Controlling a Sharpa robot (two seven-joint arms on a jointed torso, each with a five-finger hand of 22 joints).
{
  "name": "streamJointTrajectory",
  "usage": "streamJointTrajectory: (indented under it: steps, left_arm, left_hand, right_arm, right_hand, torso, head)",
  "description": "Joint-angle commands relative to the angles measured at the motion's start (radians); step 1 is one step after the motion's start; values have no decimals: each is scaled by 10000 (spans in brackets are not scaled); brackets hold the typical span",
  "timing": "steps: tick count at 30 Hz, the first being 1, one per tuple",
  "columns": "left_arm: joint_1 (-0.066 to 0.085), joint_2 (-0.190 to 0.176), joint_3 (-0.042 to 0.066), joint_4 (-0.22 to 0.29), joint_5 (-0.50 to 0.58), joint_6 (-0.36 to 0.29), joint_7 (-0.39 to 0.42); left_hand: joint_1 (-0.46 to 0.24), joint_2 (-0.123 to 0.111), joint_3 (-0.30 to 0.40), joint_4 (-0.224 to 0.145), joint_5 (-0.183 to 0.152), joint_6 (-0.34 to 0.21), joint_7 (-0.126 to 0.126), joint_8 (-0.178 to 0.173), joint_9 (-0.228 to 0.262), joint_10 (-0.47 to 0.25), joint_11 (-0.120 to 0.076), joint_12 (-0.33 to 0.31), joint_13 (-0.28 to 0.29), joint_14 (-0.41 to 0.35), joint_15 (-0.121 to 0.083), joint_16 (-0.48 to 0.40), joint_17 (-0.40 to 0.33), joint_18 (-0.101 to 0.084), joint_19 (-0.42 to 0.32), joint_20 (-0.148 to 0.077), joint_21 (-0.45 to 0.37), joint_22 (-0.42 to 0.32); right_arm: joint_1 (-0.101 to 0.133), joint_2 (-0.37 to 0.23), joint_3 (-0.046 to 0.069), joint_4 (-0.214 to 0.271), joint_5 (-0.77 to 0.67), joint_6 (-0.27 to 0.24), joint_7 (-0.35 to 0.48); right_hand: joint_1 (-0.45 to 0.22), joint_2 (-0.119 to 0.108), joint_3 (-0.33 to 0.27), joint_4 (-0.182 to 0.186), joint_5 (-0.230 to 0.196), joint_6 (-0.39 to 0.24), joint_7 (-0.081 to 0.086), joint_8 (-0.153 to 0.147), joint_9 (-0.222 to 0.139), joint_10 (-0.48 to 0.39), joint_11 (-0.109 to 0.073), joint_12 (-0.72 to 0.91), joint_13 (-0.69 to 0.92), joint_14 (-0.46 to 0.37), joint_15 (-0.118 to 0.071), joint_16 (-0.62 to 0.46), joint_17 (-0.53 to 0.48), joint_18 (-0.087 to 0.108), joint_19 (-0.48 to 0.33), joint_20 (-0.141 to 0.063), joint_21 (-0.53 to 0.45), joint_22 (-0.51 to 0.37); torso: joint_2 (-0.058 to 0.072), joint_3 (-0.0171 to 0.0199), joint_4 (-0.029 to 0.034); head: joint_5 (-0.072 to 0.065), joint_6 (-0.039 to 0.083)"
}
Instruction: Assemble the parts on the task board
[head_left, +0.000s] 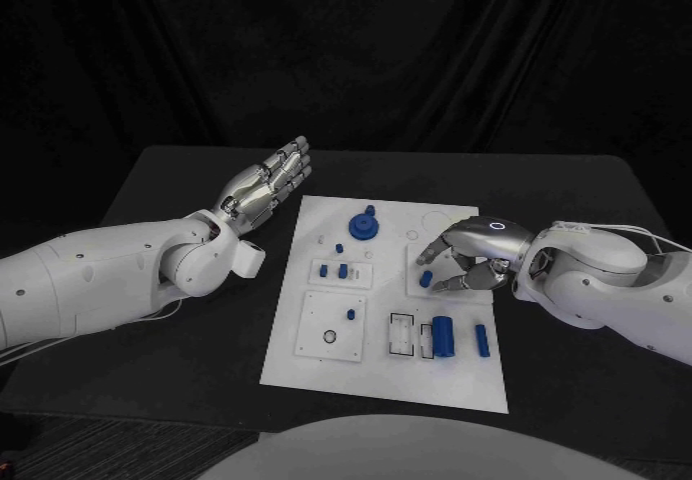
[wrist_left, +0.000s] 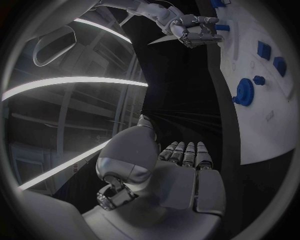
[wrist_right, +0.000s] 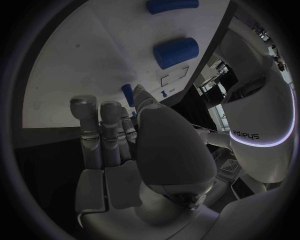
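Observation:
The white task board (head_left: 387, 375) lies in the middle of the black table. My right hand (head_left: 464, 257) hovers over its right side with fingers curled, and thumb and a finger are part open above a small blue peg (head_left: 427, 275). A blue gear (head_left: 365, 226) stands at the board's far end. A blue cylinder (head_left: 446, 335) and a slim blue pin (head_left: 482, 340) lie at the near right. My left hand (head_left: 267, 185) is flat, fingers straight, off the board's far left corner, holding nothing.
Two small blue blocks (head_left: 335, 269) sit in a frame left of centre. A square white plate (head_left: 332, 325) with a hole and two rectangular slots (head_left: 402, 335) lie nearer me. Bare black table (head_left: 173, 360) surrounds the board.

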Motion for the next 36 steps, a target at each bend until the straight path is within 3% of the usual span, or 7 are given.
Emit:
streamJointTrajectory:
  steps: [1, 4, 9, 18, 26, 32, 36]
  left_arm:
    - [-21, -2, 10, 19, 64, -50, 1447]
    - [-26, -3, 10, 17, 64, -5, 1457]
    - [-32, 19, 10, -6, 65, 116, 1440]
    - [-41, 37, 10, -46, 65, 387, 1336]
    - [-58, 40, 10, -69, 65, 490, 1259]
    - [-70, 45, 10, -74, 65, 513, 1209]
    - [-74, 59, 10, -75, 65, 535, 1154]
  left_hand:
    - [-5, 104, 66, 22, 63, -1, 121, -38, -10, 33, 94, -29, -12, -4, -468, -35, -15, -138, 8, -493, -32, -11]
    - [25, 131, 83, 17, 98, 31, 183, -29, -1, 33, 166, -29, -12, -4, -372, -35, -15, -142, 8, -389, -32, -11]
    - [179, 177, 138, 20, 316, 185, 391, 8, 37, 33, 405, -29, -12, -4, -39, -35, -15, 173, 8, 284, -32, -11]
    - [338, 236, 218, 17, 627, 245, 524, 21, 49, 33, 588, -29, -12, -4, 224, -35, -15, 337, 8, 695, -32, -11]
    - [482, 257, 291, 17, 938, 393, 618, 57, 81, 33, 689, -29, -12, -4, 367, -35, -15, 350, 8, 841, -32, -11]
    - [530, 262, 316, 17, 1056, 393, 638, 55, 79, 33, 707, -29, -12, -4, 385, -35, -15, 347, 8, 853, -32, -11]
    - [552, 262, 326, 18, 1106, 402, 651, 57, 81, 33, 721, -29, -12, -4, 405, -35, -15, 343, 8, 867, -32, -11]
  right_arm:
    - [-45, 59, 4, -50, -9, 105, -94]
    - [-58, 122, 5, -96, -9, 86, -60]
    - [-70, 199, 5, -135, -9, 117, -33]
    - [-88, 321, 5, -160, -9, 228, 16]
    - [-92, 353, 6, -110, -159, -91, -39]
    - [-75, 227, 8, 81, -237, -700, -77]
    - [98, 67, 9, 318, -255, -1005, -108]
  right_hand:
    - [88, 82, 26, -142, 218, 141, -1, 76, 9, 193, 5, 47, -13, 62, -8, -37, 27, -107, 59, -50, 8, 866]
    - [156, 140, 74, -280, 514, 197, -7, 67, 0, 344, -3, 9, -20, 83, -18, -12, 86, -112, 74, -57, 42, 879]
    - [136, 191, 123, -381, 593, 382, -39, 110, 15, 665, -33, -9, -16, 118, -40, 30, 170, -121, 102, -77, 125, 904]
    - [170, 218, 472, -389, 540, 1204, -302, 336, 69, 1652, -274, -85, -20, 155, -222, 9, 232, -120, 131, -217, 204, 927]
    - [360, 179, 917, -391, 384, 2110, -612, 593, 179, 2691, -589, -151, -9, 245, -462, 25, 352, -134, 188, -424, 336, 953]
    - [593, 235, 1156, -537, 291, 2414, -681, 653, 211, 2950, -670, -250, -14, 275, -528, 28, 410, -146, 213, -499, 393, 966]
    - [670, 270, 1252, -604, 174, 2484, -690, 638, 211, 3050, -690, -307, -13, 287, -547, 27, 435, -150, 220, -523, 400, 968]
  torso:
    - [-9, 4, 18]
    - [-4, 10, 7]
    - [0, 16, 14]
    - [7, -2, 15]
    - [6, -2, 19]
    - [11, 2, 27]
    - [-5, -5, 13]
  head:
    - [-45, -1]
    - [-57, -1]
    - [-90, -1]
    - [-7, -1]
    - [28, -1]
    - [73, -1]
    - [148, -1]
